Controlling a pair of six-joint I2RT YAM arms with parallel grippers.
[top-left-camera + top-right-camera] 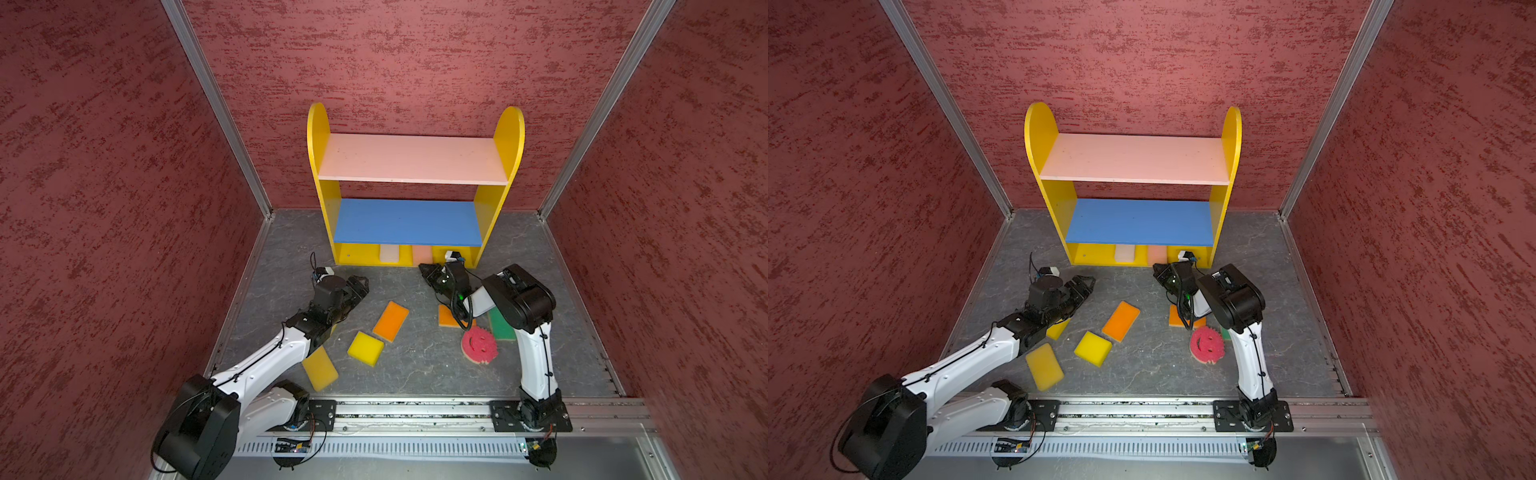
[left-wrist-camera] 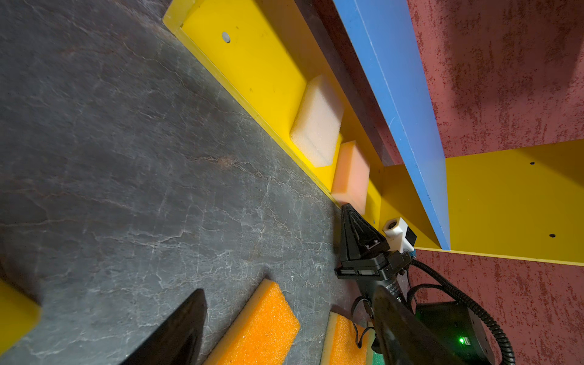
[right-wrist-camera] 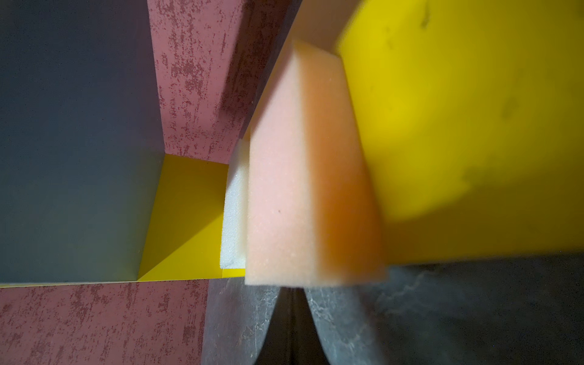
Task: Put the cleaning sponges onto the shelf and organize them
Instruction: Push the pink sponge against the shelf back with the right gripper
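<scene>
You have two of the nine cleaning sponges on the shelf (image 1: 509, 137): the cream sponge (image 1: 390, 253) and the peach sponge (image 1: 422, 254) lie side by side on the yellow bottom board (image 2: 259, 63), near its middle. The right gripper (image 2: 347, 211) has its jaws together on nothing; its tip sits at the peach sponge's near end and seems to touch it, which I read as nudging it farther in. The left gripper (image 1: 362, 286) hangs over the grey floor (image 1: 415, 365) near the shelf's left foot, jaws apart and empty. Seven sponges lie on the floor: an orange sponge (image 1: 390, 321) in the middle; a second orange one (image 1: 448, 318), the green sponge (image 1: 500, 326) and the pink smiley sponge (image 1: 478, 345) by the right arm; a square yellow sponge (image 1: 365, 348), a long yellow sponge (image 1: 320, 369) and a third yellow sponge (image 1: 1059, 328) half under the left arm. The pink top board (image 1: 411, 160) and the blue middle board (image 1: 407, 222) carry nothing, so most of the job is ahead of you.
</scene>
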